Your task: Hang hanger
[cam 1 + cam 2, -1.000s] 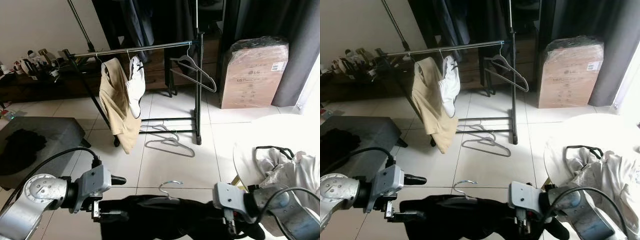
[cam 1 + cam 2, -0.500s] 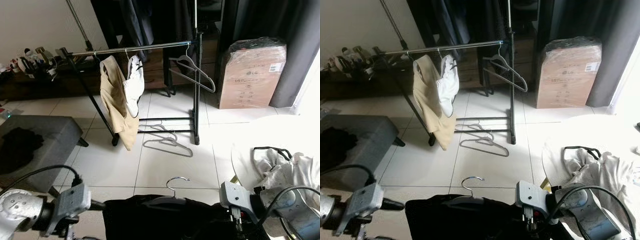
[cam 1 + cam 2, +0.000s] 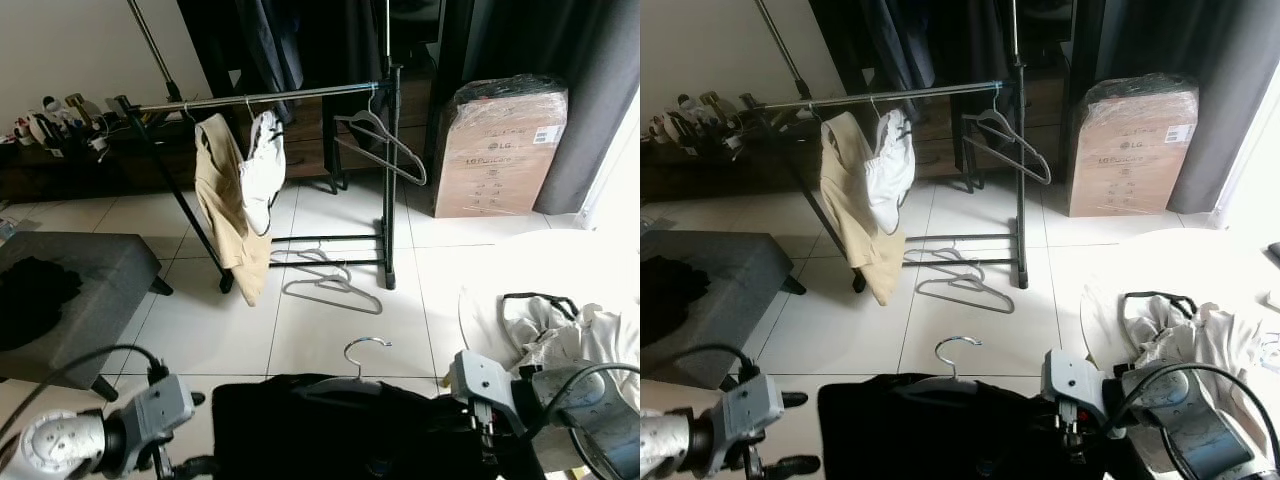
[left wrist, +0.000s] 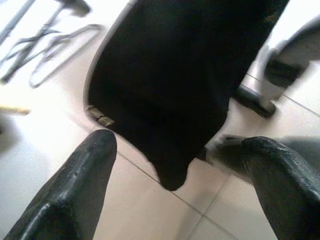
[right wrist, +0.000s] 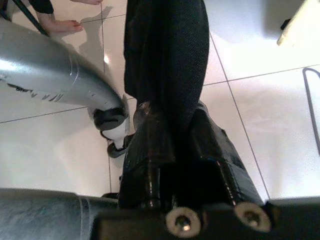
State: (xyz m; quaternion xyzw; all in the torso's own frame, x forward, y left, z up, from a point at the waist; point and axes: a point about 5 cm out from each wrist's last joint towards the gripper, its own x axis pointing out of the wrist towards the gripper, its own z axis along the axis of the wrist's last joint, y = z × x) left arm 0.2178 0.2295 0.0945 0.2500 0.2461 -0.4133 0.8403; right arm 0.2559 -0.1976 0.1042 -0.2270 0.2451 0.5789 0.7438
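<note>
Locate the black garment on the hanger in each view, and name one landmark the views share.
Left eye view: black garment at bottom centre, between both arms.
Right eye view: bottom centre, under the silver hanger hook.
Left wrist view: hangs just beyond the open left gripper.
Right wrist view: clamped in the right gripper.
Shared landmark: the white tiled floor.

Brown plastic-wrapped cardboard box [image 3: 500,148] at 2 o'clock read "LG" on its front; its white label wasn't legible.

A white tiled floor [image 3: 330,330] lay sunlit; a grey ottoman [image 3: 70,290], a wrapped box [image 3: 498,145] and dark curtains [image 3: 590,90] stood around.
</note>
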